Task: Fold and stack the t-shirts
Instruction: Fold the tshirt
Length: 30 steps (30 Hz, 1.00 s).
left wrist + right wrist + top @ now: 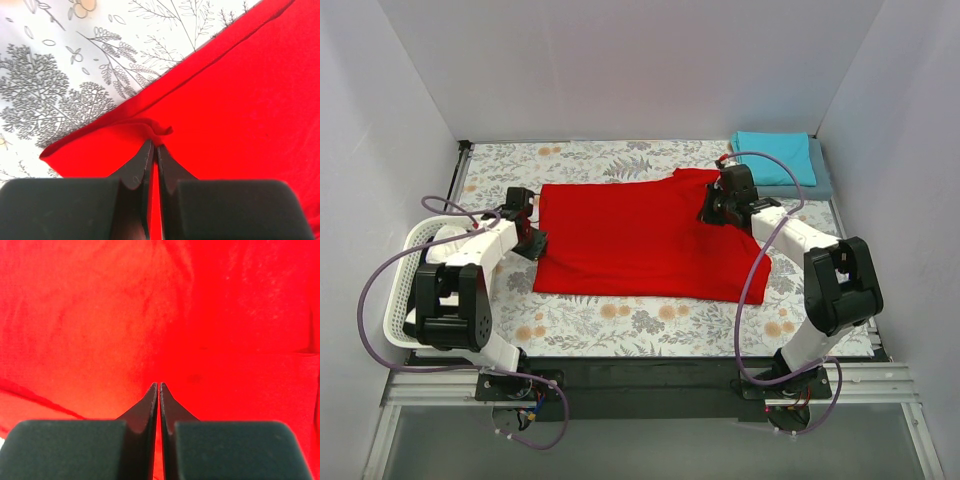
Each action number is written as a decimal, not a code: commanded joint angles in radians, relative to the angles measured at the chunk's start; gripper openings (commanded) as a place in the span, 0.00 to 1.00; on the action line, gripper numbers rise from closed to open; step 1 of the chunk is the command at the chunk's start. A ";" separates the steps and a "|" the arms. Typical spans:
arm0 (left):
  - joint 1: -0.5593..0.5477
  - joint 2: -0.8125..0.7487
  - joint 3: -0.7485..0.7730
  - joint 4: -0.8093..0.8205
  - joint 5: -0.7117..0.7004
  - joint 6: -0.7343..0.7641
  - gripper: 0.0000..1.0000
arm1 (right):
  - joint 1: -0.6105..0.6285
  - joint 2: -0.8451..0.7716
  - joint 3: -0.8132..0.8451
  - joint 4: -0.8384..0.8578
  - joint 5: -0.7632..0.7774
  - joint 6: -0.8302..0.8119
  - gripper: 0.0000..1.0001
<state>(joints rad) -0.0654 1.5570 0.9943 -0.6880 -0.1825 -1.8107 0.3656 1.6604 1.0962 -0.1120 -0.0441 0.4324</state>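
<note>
1. We see a white basket (398, 300) at the left edge of the frame. The left arm covers most of it, so we cannot tell what it holds.
2. The red shirt (640, 240) lies spread flat mid-surface (620, 325), its long axis running left to right across the frame. We cannot tell which end is the collar.
3. The teal shirt (775, 155) sits folded on the folded grey-blue shirt (820, 185) in the upper right corner.
4. The left pincer (154, 146) is closed on the red shirt's left edge, the cloth puckered at its tips.
5. The right pincer (158, 385) is closed on nothing, above the red cloth near the shirt's upper right.
</note>
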 commanded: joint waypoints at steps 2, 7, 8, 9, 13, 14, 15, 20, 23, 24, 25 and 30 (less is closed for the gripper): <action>0.027 -0.069 -0.025 0.001 0.000 0.017 0.00 | -0.010 -0.042 -0.015 0.049 0.039 -0.009 0.07; 0.041 -0.075 -0.046 0.013 0.014 0.027 0.00 | -0.019 -0.042 -0.019 0.064 0.052 -0.011 0.09; 0.042 -0.074 -0.049 0.018 0.020 0.030 0.00 | -0.020 -0.036 -0.012 0.064 0.011 -0.015 0.15; 0.042 -0.066 -0.048 0.021 0.021 0.030 0.00 | -0.020 -0.024 -0.004 0.063 -0.008 -0.018 0.18; 0.042 -0.051 -0.048 0.030 0.034 0.031 0.00 | -0.010 0.048 0.036 0.034 -0.056 -0.034 0.30; 0.044 -0.049 -0.048 0.031 0.035 0.031 0.00 | 0.004 0.062 0.057 0.023 -0.043 -0.046 0.33; 0.042 -0.048 -0.048 0.034 0.035 0.031 0.00 | 0.015 0.077 0.070 0.005 -0.028 -0.052 0.34; 0.042 -0.038 -0.048 0.041 0.043 0.031 0.00 | 0.075 0.163 0.125 -0.054 0.039 -0.066 0.38; 0.042 -0.035 -0.048 0.044 0.044 0.033 0.00 | 0.093 0.203 0.163 -0.072 0.079 -0.066 0.39; 0.044 -0.035 -0.048 0.044 0.046 0.034 0.00 | 0.098 0.211 0.181 -0.080 0.101 -0.069 0.39; 0.042 -0.034 -0.049 0.044 0.046 0.034 0.00 | 0.101 0.226 0.192 -0.086 0.113 -0.070 0.39; 0.042 -0.032 -0.048 0.047 0.049 0.036 0.00 | 0.116 0.278 0.246 -0.138 0.180 -0.067 0.39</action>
<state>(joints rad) -0.0280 1.5288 0.9463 -0.6502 -0.1337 -1.7805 0.4755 1.9175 1.2846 -0.2123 0.0605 0.3809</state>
